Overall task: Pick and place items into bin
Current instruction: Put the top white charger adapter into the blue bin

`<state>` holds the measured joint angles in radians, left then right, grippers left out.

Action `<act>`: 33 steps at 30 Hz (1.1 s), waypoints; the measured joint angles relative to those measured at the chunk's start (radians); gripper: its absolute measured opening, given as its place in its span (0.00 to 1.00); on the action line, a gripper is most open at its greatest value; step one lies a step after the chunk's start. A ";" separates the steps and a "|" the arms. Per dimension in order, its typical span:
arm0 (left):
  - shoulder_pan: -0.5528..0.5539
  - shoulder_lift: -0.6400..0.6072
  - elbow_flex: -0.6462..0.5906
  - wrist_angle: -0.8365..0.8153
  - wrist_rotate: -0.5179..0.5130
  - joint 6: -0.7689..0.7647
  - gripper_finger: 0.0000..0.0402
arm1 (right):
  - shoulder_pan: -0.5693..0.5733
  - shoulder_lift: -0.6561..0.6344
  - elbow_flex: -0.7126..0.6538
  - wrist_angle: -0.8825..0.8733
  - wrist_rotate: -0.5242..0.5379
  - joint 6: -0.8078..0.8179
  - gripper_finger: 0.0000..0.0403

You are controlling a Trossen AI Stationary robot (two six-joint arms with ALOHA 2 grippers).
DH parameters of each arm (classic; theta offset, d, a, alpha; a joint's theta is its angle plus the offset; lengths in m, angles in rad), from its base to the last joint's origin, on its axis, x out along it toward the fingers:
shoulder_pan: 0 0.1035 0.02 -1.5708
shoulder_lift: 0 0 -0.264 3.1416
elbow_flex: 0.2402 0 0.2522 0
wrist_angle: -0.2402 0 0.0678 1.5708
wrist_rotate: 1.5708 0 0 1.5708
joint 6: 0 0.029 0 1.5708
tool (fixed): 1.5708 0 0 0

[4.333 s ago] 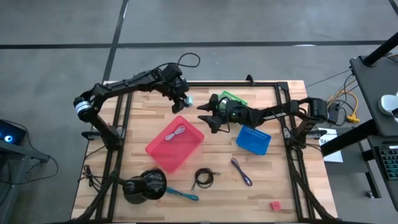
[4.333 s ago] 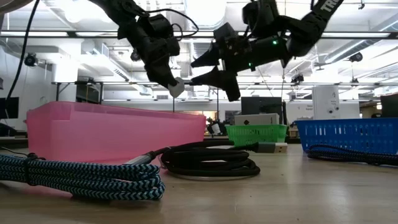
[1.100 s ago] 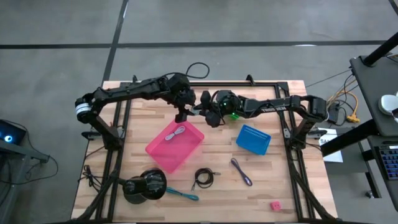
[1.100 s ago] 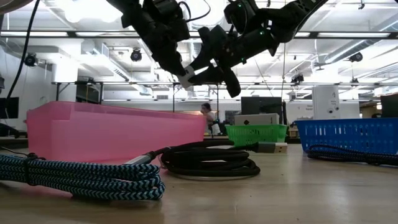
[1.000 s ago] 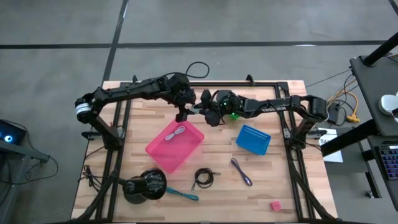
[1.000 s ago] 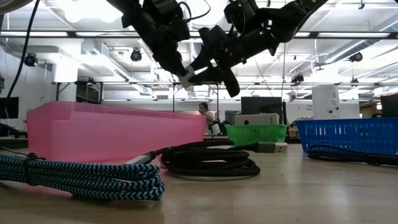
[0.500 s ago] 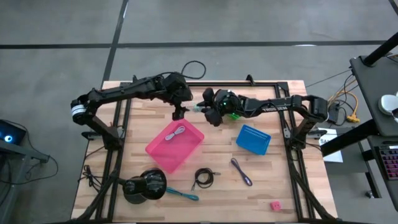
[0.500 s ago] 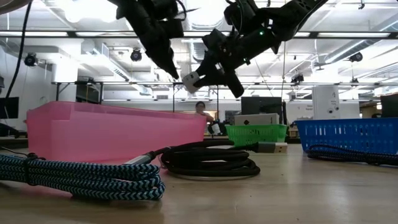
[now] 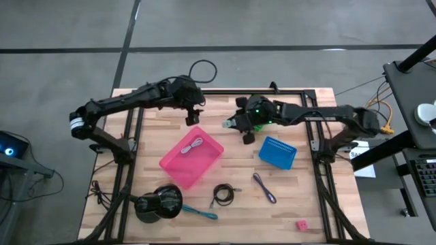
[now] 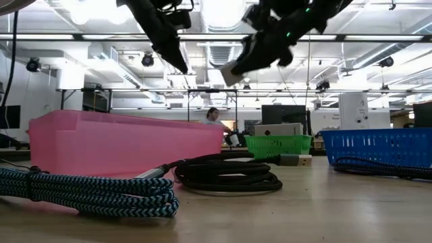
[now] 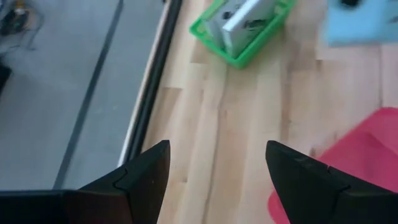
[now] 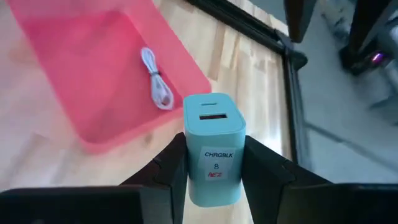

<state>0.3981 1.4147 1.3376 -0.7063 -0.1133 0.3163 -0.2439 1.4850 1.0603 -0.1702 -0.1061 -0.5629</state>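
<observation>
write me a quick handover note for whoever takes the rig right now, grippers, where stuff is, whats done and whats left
Right gripper: shut on the light-blue charger block, held in the air between the pink bin and the green basket.
Left gripper: open, empty, above the table's far edge beside the pink bin.
Done: a whitish cord lies in the pink bin.
Left: the charger block is not yet in any bin. On the table: black coiled cord, purple cord, teal braided cable, small red block. The blue bin is empty.
</observation>
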 joint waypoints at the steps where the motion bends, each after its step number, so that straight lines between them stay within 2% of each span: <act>1: 0.000 -0.004 0.000 -0.002 -0.014 -0.015 0.61 | 0.004 -0.020 0.000 -0.035 -0.010 0.036 0.26; 5: 0.000 -0.013 0.003 -0.001 -0.062 -0.023 0.61 | 0.013 -0.104 0.000 -0.168 -0.108 0.149 0.26; 13: 0.000 -0.019 -0.003 0.000 -0.128 -0.024 0.61 | 0.017 -0.209 -0.001 -0.365 -0.103 0.324 0.26; 23: -0.001 -0.019 -0.003 0.000 -0.128 -0.049 0.61 | 0.021 -0.220 -0.008 -0.568 -0.074 0.580 0.26; 33: -0.001 -0.016 -0.013 0.015 -0.127 -0.048 0.61 | 0.030 -0.220 -0.035 -0.744 -0.062 0.745 0.26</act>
<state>0.3973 1.3987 1.3247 -0.6912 -0.2405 0.2684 -0.2138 1.2652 1.0251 -0.9144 -0.1682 0.1816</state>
